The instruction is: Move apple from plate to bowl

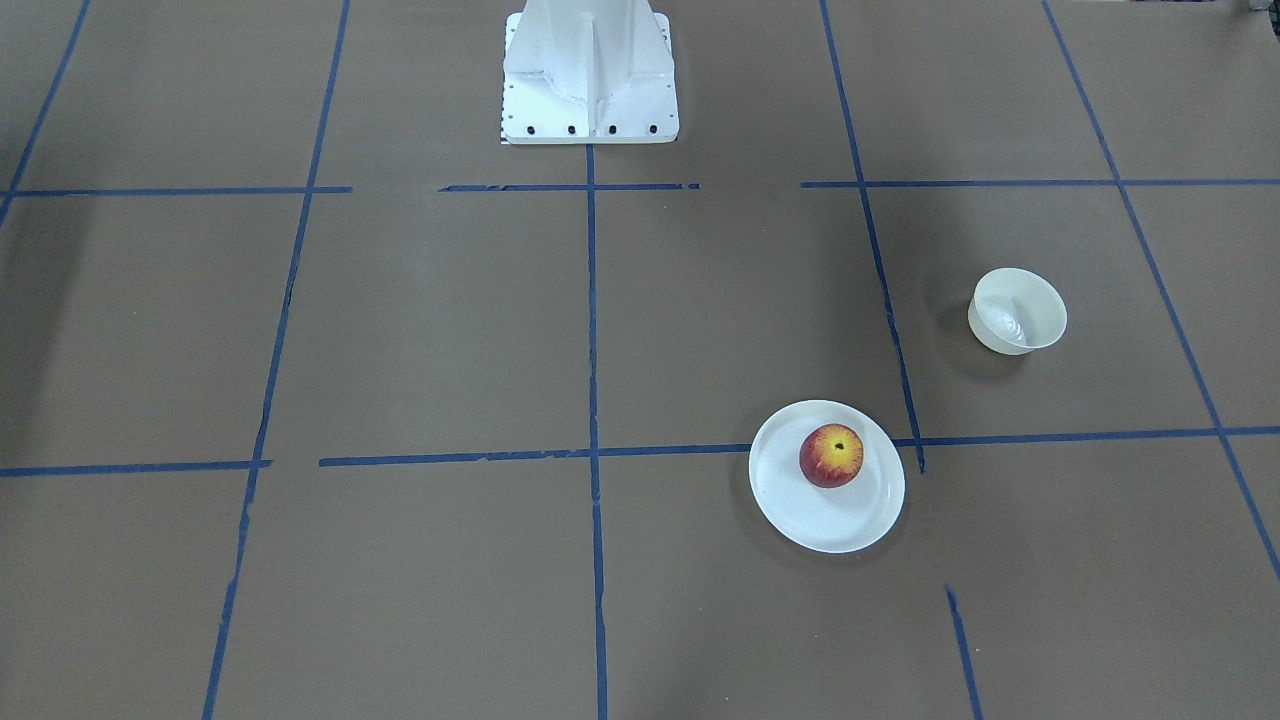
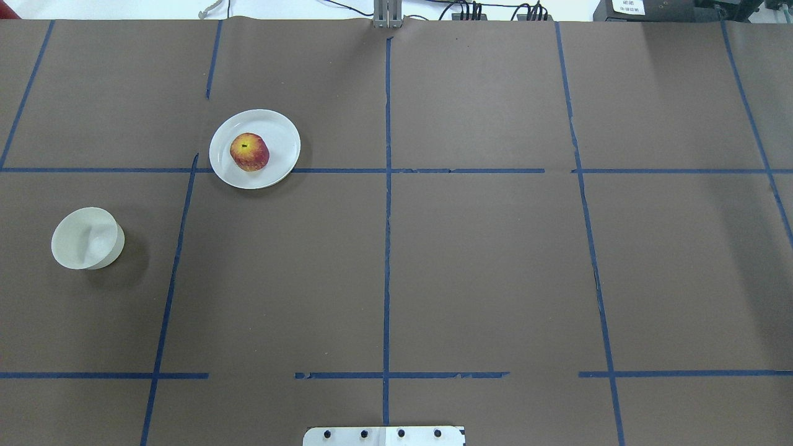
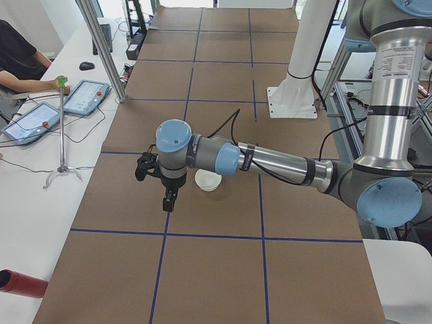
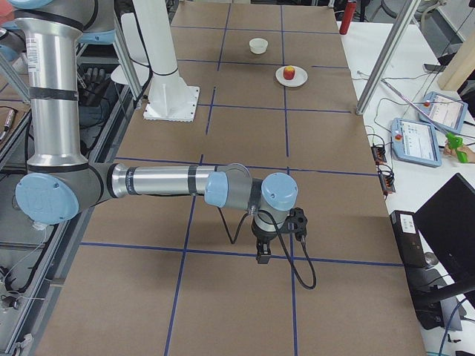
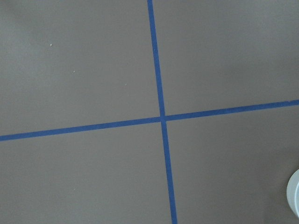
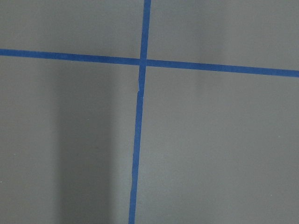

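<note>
The red and yellow apple point(image 1: 831, 455) sits on the flat white plate point(image 1: 800, 510). Both also show in the overhead view, the apple point(image 2: 249, 151) on the plate point(image 2: 282, 139), and far off in the exterior right view point(image 4: 290, 72). The empty off-white bowl point(image 1: 1017, 310) point(image 2: 87, 238) point(image 3: 208, 180) stands apart from the plate. My left gripper point(image 3: 169, 202) hangs above the table near the bowl; I cannot tell if it is open. My right gripper point(image 4: 262, 254) hangs far from both dishes; I cannot tell its state. The right wrist view shows only table and tape.
The robot's white pedestal point(image 1: 590, 70) stands at the table's middle edge. Blue tape lines point(image 2: 387, 248) grid the brown table. Operator tablets point(image 3: 84, 98) point(image 4: 419, 141), metal posts point(image 3: 101, 47) and a red cylinder point(image 3: 20, 283) lie beyond the far edge. A white rim point(image 5: 295, 196) shows in the left wrist view.
</note>
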`<act>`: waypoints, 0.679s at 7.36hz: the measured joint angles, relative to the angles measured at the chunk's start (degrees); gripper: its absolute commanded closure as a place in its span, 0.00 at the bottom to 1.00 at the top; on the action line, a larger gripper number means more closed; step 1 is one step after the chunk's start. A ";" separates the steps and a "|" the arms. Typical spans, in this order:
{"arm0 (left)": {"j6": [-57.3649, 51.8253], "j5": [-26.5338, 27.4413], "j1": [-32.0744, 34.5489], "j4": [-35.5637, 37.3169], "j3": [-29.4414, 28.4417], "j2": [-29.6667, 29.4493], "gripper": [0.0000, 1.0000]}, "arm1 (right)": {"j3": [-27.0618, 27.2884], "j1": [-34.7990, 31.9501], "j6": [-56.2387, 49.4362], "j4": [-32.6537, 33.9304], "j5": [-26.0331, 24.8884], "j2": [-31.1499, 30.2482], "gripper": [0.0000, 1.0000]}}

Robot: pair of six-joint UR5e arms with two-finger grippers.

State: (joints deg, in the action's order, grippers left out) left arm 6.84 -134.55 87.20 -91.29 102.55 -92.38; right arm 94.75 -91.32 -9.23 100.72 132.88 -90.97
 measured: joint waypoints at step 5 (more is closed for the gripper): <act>38.08 8.11 -26.06 0.38 1.99 -17.74 0.00 | 0.00 0.00 0.00 0.00 0.01 0.00 0.00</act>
State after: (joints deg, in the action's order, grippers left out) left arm 44.92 -126.44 61.14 -90.91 104.54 -110.12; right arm 94.74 -91.32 -9.23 100.72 132.89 -90.97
